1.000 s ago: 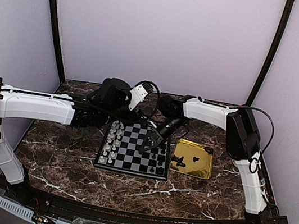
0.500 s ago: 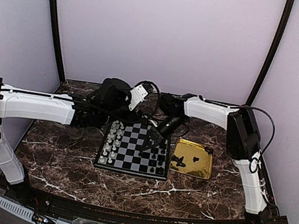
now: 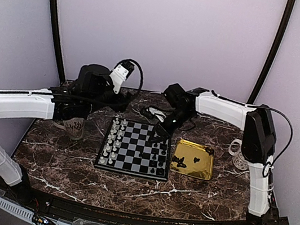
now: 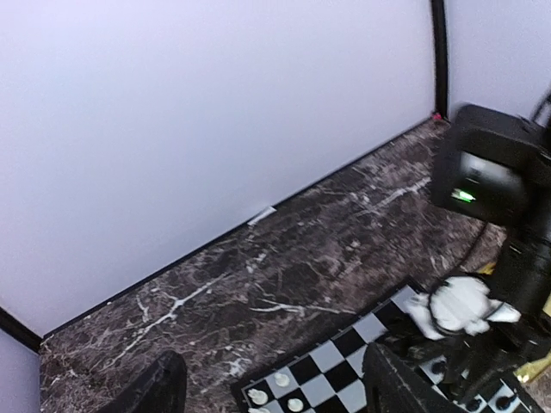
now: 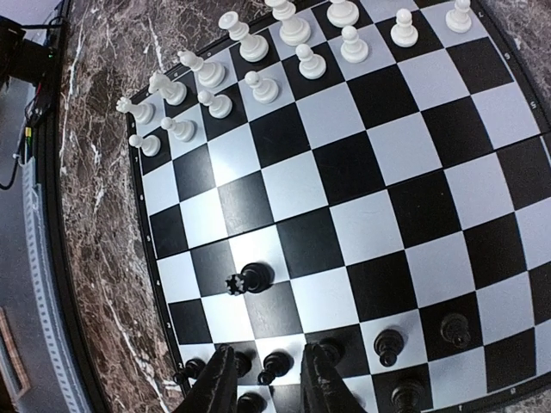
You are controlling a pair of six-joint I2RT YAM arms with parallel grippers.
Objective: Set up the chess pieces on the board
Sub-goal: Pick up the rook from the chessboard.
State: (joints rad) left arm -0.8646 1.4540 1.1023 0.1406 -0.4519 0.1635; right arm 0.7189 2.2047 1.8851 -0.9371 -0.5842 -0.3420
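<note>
At far left of the dark marbled surface (image 3: 62,161), under the left arm: a patterned cup (image 3: 73,127), upright. Just right of it, behind the back-left corner of the board (image 3: 131,161): left claw (image 4: 275,387), fingers (image 4: 164,385) spread wide, nothing between them and nothing held, hanging clear of the surface and aimed toward the back wall.

At centre: the board, lying flat, thin black rim all round. Along its left side: pale chess pieces (image 3: 114,141), upright in two columns. Near its right edge: black chess pieces (image 3: 159,161), upright, only part of a set. One crowned black piece (image 5: 248,280) alone on a square further in, apart from the others.

Over those black pieces: right claw (image 5: 269,348), pointing down, fingers (image 5: 320,383) parted by a narrow gap and gripping nothing. Beneath that gap, standing on the board: a black pawn (image 5: 275,366), clear of both fingers as far as can be told.

Just right of the board, beside its edge: a shiny gold tray (image 3: 201,169), with several more black pieces (image 3: 182,163) lying loose in it. At far right, near the upright link of the right arm: a white mug (image 3: 239,154), upright, apart from the tray.
</note>
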